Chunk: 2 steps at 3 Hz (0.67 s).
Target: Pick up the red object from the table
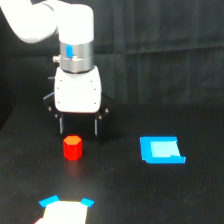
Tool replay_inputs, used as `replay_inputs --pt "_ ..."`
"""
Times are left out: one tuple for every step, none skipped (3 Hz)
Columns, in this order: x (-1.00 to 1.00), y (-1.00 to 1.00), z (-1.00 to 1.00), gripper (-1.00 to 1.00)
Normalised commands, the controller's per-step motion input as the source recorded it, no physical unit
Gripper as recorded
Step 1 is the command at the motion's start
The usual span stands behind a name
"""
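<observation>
Hand [78, 127] is open, two dark fingers pointing down with a gap wider than the red block [73, 147], nothing in it. The block sits on the table [150, 90] just below the fingertips in the exterior view, upright, roughly midway between the back edge and the near edge, toward the view's left side. Looks like you're in the approach step, not yet around it: I can't tell from this one angle whether the fingers hang above the block or behind it. Line the gap up over the block's centre before you drop; in this view the block sits slightly to the view's left of the hand's midline, so nudge that way. Come straight down until the fingers straddle the sides, stop short of the table, then close slowly so the stubby shape doesn't squirt out. Lift vertically. The blue rectangle [161, 150] lies well apart toward the view's right, no interference. The white thing with blue corners [65, 212] at the near edge is also out of the path.
</observation>
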Motion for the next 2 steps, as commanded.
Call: replay_inputs --pt "0.32 -0.74 0.10 1.00" --pt "-1.00 -1.00 -1.00 -0.78"
